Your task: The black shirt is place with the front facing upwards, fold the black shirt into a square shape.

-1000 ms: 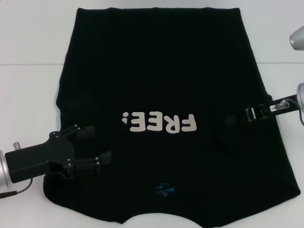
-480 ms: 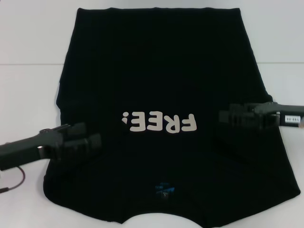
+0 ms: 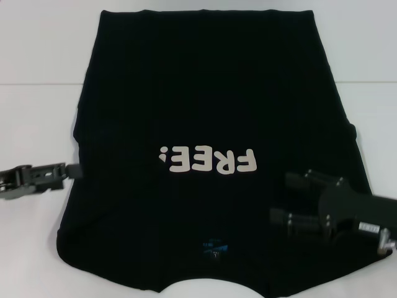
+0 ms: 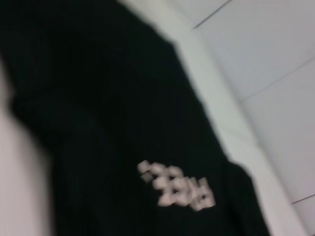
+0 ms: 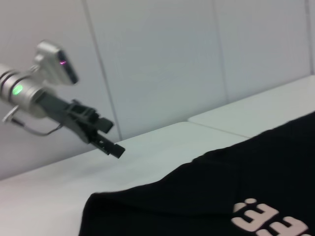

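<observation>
Black shirt [image 3: 205, 112] lay flat on white table [image 3: 37, 118], left gripper [image 3: 73, 169] at its edge, jaws open, right gripper [image 3: 285, 198] over shirt, jaws spread, grasping nothing.

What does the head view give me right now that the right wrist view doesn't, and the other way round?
Only the head view shows the whole black shirt spread on the white table, its blue neck label, and the right end effector open above the shirt's near right part. Only the right wrist view shows the wall panels behind the table. Both show the FREE! lettering and the left end effector at the shirt's left edge.
</observation>
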`<state>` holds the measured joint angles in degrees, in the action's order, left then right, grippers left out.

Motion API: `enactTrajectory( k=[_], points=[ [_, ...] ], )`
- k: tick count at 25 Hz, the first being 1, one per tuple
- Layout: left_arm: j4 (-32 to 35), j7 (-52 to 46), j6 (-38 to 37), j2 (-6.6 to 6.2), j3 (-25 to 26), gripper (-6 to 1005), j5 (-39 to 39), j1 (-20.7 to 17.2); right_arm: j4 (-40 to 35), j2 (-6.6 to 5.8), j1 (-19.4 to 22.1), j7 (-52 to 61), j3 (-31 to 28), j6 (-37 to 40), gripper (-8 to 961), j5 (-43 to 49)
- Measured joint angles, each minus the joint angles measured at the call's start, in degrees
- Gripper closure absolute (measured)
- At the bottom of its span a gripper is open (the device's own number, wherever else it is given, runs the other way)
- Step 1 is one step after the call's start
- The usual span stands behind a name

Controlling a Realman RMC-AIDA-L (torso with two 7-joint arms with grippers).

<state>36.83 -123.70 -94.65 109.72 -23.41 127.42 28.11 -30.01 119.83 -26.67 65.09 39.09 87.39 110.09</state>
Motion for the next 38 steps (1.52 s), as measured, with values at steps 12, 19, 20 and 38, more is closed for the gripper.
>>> enactTrajectory(
  k=[12,19,20,38],
  points=[
    [4.60,-14.52,-0.51,-2.31,-2.07,49,19.51,5.28,7.20,0.05,-0.07,-12.25,-0.43,-3.16,48,-0.38],
    [1.98,-17.15,2.17,-2.67,-2.17,50,25.00,6.96,7.25,0.16,-0.41,-12.06,-0.12,-3.16,49,-0.40],
    [1.31,-16.92,2.80,-2.68,-2.14,50,25.07,6.74,7.27,0.16,-0.43,-12.06,-0.09,-3.16,49,-0.40],
    [-2.37,-11.53,2.53,-1.54,-2.18,49,23.07,7.87,8.70,0.14,-0.50,-11.94,-0.31,-3.20,48,-0.26]
  ],
)
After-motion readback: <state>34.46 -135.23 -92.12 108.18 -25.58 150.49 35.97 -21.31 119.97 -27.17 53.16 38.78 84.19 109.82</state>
